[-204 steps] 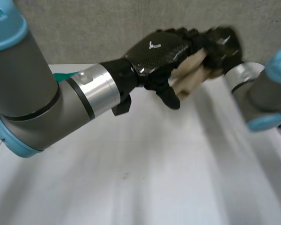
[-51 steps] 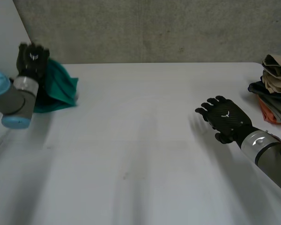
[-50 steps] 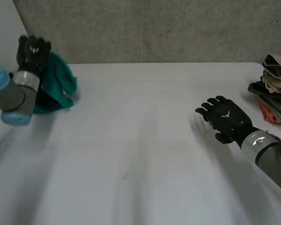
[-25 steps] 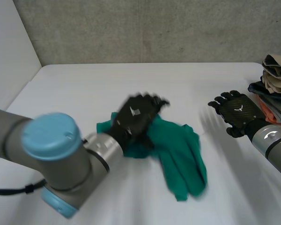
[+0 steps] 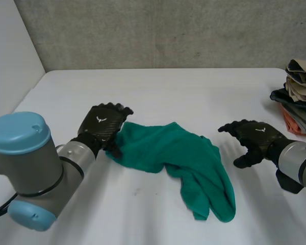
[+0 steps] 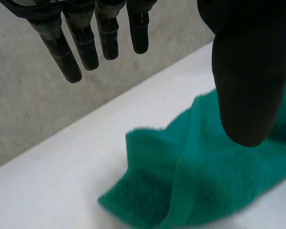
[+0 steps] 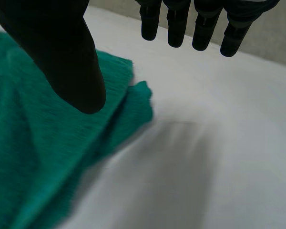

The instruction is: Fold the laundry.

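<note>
A crumpled green cloth (image 5: 194,163) lay in the middle of the tabletop (image 5: 158,87). The left hand (image 5: 104,125) sat at its left end, fingers straight, gripping nothing. The right hand (image 5: 255,137), near its other side, was likewise unclenched.

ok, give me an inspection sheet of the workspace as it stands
surface: white table, laundry on it.
job's things: green cloth crumpled mid-table, unfolded; stack of clothes at the table's right edge.
clutter: nothing seen.
hands: left hand open, at the cloth's left end; right hand open, beside the cloth's right end, apart from it.
cables: nothing seen on the table.
surroundings: grey wall behind, white panel at left.
</note>
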### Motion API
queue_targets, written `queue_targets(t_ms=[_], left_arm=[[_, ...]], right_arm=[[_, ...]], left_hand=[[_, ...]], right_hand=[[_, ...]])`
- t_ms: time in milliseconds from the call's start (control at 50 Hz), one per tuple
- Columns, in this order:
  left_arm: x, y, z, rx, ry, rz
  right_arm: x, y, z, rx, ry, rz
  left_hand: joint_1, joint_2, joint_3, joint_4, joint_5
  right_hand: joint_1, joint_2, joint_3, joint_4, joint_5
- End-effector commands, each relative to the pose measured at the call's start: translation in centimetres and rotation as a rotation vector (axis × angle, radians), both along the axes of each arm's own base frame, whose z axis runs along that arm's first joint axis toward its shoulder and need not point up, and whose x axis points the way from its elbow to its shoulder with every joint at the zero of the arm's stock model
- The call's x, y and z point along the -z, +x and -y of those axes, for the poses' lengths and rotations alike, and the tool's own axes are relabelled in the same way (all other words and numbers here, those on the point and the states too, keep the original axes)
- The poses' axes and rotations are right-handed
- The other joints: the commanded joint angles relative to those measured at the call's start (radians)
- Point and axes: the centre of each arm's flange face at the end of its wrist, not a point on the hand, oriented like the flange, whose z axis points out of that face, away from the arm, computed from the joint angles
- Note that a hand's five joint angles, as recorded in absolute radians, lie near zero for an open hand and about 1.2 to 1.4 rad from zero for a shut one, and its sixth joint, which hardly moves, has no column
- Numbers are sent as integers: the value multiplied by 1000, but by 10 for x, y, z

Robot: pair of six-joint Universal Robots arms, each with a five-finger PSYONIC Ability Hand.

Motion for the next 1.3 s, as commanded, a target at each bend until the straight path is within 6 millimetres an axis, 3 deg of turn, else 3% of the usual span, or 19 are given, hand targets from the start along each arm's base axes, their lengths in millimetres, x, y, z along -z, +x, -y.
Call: queue_targets(t_ms=[20,80,140,160,220,320,400,460,480,560,620,640,660,680,780,860,940,1100,1300], left_arm=[[19,-5,18,-6,18,28],[13,-9,19,2,-4,12],[4,-14,21,8,-39,-16],[1,-16,21,13,-50,-22],[-9,-24,15,37,-83,-40],[-33,-24,10,37,-140,-73],[-53,-19,6,26,-183,-99],[-68,-13,2,18,-216,-116],[-72,-12,0,18,-224,-121],[-84,-1,0,-8,-257,-133],[-84,5,-1,-22,-256,-132],[-83,6,-1,-23,-254,-129],[-83,6,-2,-22,-252,-128],[-79,8,-3,-25,-242,-122],[-70,16,-2,-44,-214,-105],[-65,22,1,-58,-201,-93],[-61,25,2,-65,-189,-81],[-43,26,-10,-7,-130,-44],[-18,24,-10,57,-32,-15]], right_arm=[[28,16,-6,33,126,103],[39,26,-8,12,135,86],[45,40,-12,-22,101,68],[43,47,-12,-45,59,68],[39,57,-12,-87,-29,56],[17,81,-24,-221,-198,35],[4,111,-50,-364,-289,30],[8,145,-86,-550,-339,41],[13,161,-109,-673,-377,53],[35,181,-141,-882,-439,6],[51,185,-142,-911,-446,-63],[55,186,-138,-888,-448,-118],[53,185,-134,-861,-449,-143],[51,182,-128,-824,-447,-166],[28,171,-113,-694,-468,-209],[-8,139,-81,-554,-444,-137],[-25,119,-73,-486,-374,-73],[-29,75,-52,-347,-220,-96],[-21,63,-54,-371,-108,-81]], left_hand=[[15,1,-1,7,18],[15,1,-1,7,18],[15,1,-1,7,18],[15,1,-1,7,18],[12,-2,-4,4,15],[6,-8,-10,-2,9],[3,-11,-13,-5,6],[0,-14,-16,-8,3],[0,-14,-16,-8,3],[-3,-17,-19,-11,0],[-6,-20,-21,-14,-3],[-6,-20,-21,-14,-3],[-6,-20,-21,-14,-3],[-6,-20,-21,-14,-3],[-6,-20,-21,-14,-3],[-6,-20,-21,-14,-3],[-6,-20,-21,-14,-3],[-3,-17,-19,-11,0],[9,-5,-7,1,12]], right_hand=[[-55,-36,-36,-36,-717],[-52,-32,-32,-32,-713],[379,399,399,399,-282],[825,845,845,845,164],[1166,1185,1185,1185,504],[1166,1186,1186,1186,505],[1166,1186,1186,1186,505],[1166,1186,1186,1186,505],[1166,1186,1186,1186,505],[1166,1186,1186,1186,505],[1092,1111,1111,1111,430],[359,378,378,378,-303],[14,34,34,34,-647],[-55,-36,-36,-36,-717],[-55,-36,-36,-36,-717],[-55,-36,-36,-36,-717],[-55,-36,-36,-36,-717],[-55,-36,-36,-36,-717],[-55,-36,-36,-36,-717]])
